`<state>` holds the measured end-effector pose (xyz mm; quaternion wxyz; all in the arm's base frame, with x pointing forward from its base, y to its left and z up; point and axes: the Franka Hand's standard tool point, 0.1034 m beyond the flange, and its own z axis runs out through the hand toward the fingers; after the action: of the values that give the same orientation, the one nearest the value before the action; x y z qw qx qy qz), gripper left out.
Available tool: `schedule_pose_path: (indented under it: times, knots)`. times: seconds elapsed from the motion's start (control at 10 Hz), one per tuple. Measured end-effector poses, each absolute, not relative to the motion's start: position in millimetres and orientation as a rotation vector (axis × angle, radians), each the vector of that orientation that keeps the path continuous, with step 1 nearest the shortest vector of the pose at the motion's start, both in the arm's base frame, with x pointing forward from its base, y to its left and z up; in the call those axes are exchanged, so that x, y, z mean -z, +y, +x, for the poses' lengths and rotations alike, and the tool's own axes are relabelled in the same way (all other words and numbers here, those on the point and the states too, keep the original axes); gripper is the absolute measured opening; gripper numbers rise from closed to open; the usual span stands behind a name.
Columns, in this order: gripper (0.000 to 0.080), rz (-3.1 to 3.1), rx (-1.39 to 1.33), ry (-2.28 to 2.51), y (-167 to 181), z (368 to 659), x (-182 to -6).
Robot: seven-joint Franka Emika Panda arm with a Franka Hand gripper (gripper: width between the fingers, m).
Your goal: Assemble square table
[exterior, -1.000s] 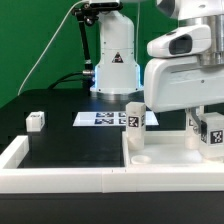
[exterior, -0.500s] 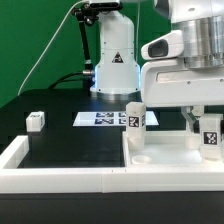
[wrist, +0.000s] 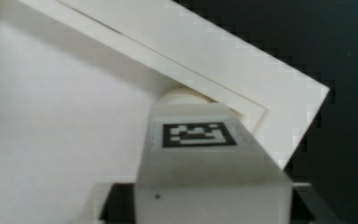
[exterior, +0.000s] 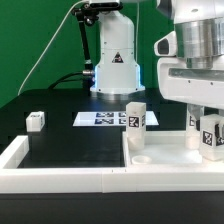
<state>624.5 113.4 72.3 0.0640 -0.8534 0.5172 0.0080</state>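
Note:
The white square tabletop [exterior: 172, 160] lies at the exterior view's right, against the border wall. One white tagged leg [exterior: 135, 116] stands upright at its back left corner. My gripper [exterior: 207, 126] is shut on a second tagged leg [exterior: 210, 140] and holds it upright at the slab's front right corner. In the wrist view the leg [wrist: 199, 150] fills the space between my gripper's [wrist: 202, 206] dark fingers [wrist: 123, 200], with the slab's corner [wrist: 247, 70] under it. A third leg [exterior: 37, 121] lies on the black table at the left. An open hole [exterior: 140, 157] shows in the slab's front left.
The marker board [exterior: 103, 119] lies flat behind the tabletop, in front of the robot base [exterior: 112, 60]. The low white border wall [exterior: 60, 180] runs along the front and up the left side. A green backdrop stands behind.
The hand has turned about the leg. The held leg stays at the same corner. Nothing else has moved.

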Motion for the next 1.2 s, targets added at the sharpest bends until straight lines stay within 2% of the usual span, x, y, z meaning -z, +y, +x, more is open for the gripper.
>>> schedule_pose_path:
  times: [0.1, 0.2, 0.3, 0.4, 0.7, 1.2]
  knots:
    - [0.0347, -2.537, -0.034, 1.617, 114.6, 624.2, -72.1]
    - [0.0496, -2.581, -0.028, 1.545, 114.6, 624.2, -72.1]
    - [0.0496, -2.618, -0.025, 1.485, 115.2, 624.0, -72.4]
    - [0.0614, -2.69, -0.022, 1.351, 116.9, 623.5, -73.1]
    - [0.0648, -2.879, -0.001, 0.907, 117.7, 621.9, -72.6]
    - [0.0649, -3.061, 0.015, 0.195, 120.1, 621.7, -75.1]
